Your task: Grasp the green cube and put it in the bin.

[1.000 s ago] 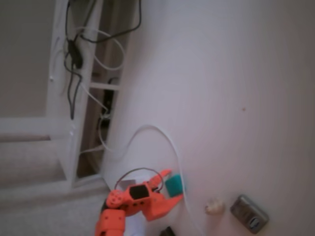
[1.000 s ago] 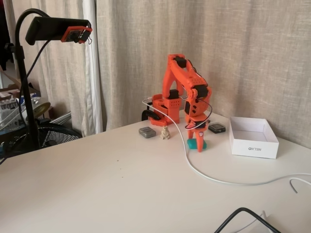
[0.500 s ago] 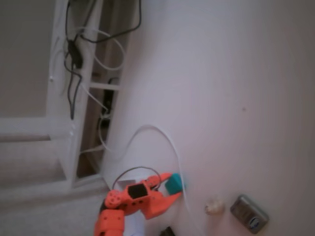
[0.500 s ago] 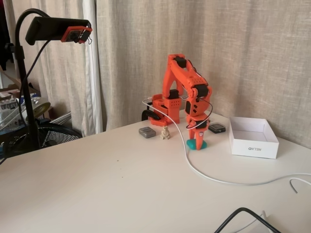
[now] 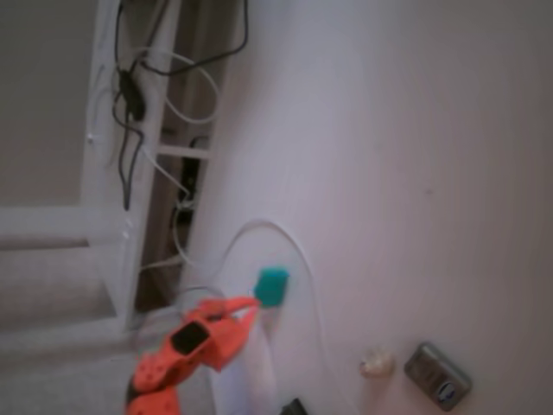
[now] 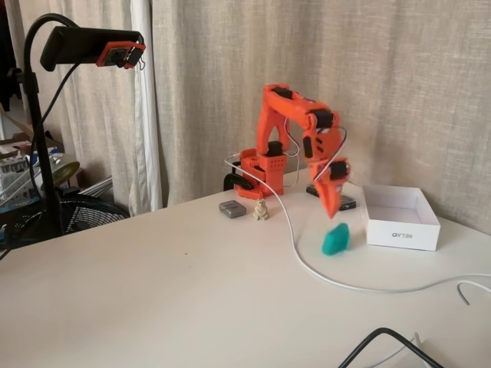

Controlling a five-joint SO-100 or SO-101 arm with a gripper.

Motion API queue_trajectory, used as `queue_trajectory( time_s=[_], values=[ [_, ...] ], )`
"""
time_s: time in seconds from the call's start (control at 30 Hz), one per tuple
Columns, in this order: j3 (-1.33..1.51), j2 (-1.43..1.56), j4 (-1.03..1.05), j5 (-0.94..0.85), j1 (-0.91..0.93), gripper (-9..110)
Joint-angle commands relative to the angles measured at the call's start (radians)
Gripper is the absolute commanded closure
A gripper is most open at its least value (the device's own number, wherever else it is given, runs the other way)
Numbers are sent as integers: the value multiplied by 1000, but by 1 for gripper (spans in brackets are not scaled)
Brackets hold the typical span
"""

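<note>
The green cube [image 6: 335, 239] sits tilted on one edge just below my orange gripper [image 6: 331, 212], with a small gap between them; whether it rests on the table or is in the air I cannot tell. My gripper is raised off the table, and its fingers taper together to one point with nothing between them. In the blurred fixed view from above, the cube [image 5: 271, 285] lies just beyond the gripper [image 5: 252, 303]. The white bin [image 6: 402, 234] stands to the right of the cube, open-topped.
A cream lump [image 6: 261, 208] and a grey device [image 6: 232, 208] lie in front of the arm's base, and a black device [image 6: 345, 202] behind the gripper. A white cable [image 6: 307, 265] runs across the table near the cube. A camera stand [image 6: 46, 115] rises at left.
The gripper rose from the table and swung right toward the bin. The cube moved right with it, left the fingers and now sits tilted below the tips.
</note>
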Motion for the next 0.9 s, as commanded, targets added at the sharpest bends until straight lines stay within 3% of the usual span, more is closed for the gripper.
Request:
queue_trajectory(
  time_s=[0.0, 0.27, 0.47, 0.53, 0.6, 0.73, 0.87],
  values=[
    [-44, 120, -60, -28, -101, 110],
    [0, 242, 52, -40, -244, 110],
    [140, 270, -78, -189, -183, 106],
    [172, 276, -95, -245, -166, 95],
    [172, 245, -86, -247, -135, 73],
    [107, 123, -161, -252, -54, 58],
    [-6, -25, -193, -284, -8, 56]
  ],
)
